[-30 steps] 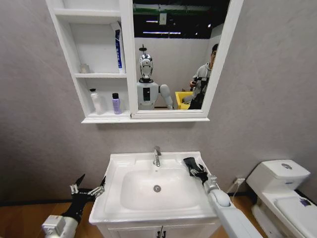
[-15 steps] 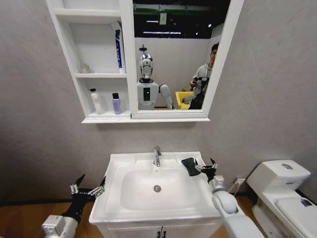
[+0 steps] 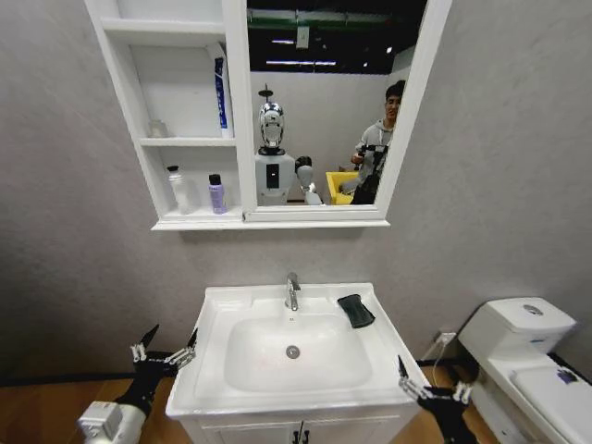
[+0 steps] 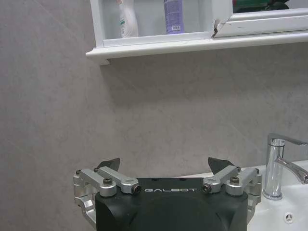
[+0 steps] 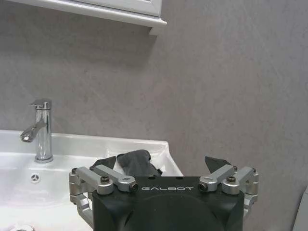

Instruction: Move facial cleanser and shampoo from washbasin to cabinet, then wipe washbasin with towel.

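Lying on the washbasin (image 3: 213, 370), on its rim just to the right of the chrome tap (image 3: 292, 290) and touching nothing else: the dark folded towel (image 3: 356, 310), flat against the white ceramic beside the bowl. Showing again from the right wrist, just beyond the black claw body, with the tap (image 5: 42, 130) farther along the same rim: the towel (image 5: 137, 162).

Hanging below the washbasin's front right corner, well apart from the towel: the right claw (image 3: 433, 392), fingers spread wide and gripping nothing. Hanging off the washbasin's front left corner, below the rim: the left claw (image 3: 165, 352), likewise spread wide and carrying nothing, both dark fingertips (image 4: 109, 163) standing clear against the grey wall.

Hanging on the wall above the washbasin: the cabinet (image 3: 238, 120), with 3 open shelves on its left part and a mirror panel on the right. Standing on the lowest shelf, side by side: a white bottle (image 3: 178, 190) and a small purple bottle (image 3: 216, 194), the purple one nearer the mirror. Leaning in the middle shelf against the divider: a blue-and-white tube (image 3: 220, 95). Sitting at the bottom of the bowl: the round drain (image 3: 292, 351). Standing to the right of the washbasin: a white toilet (image 3: 527, 356).
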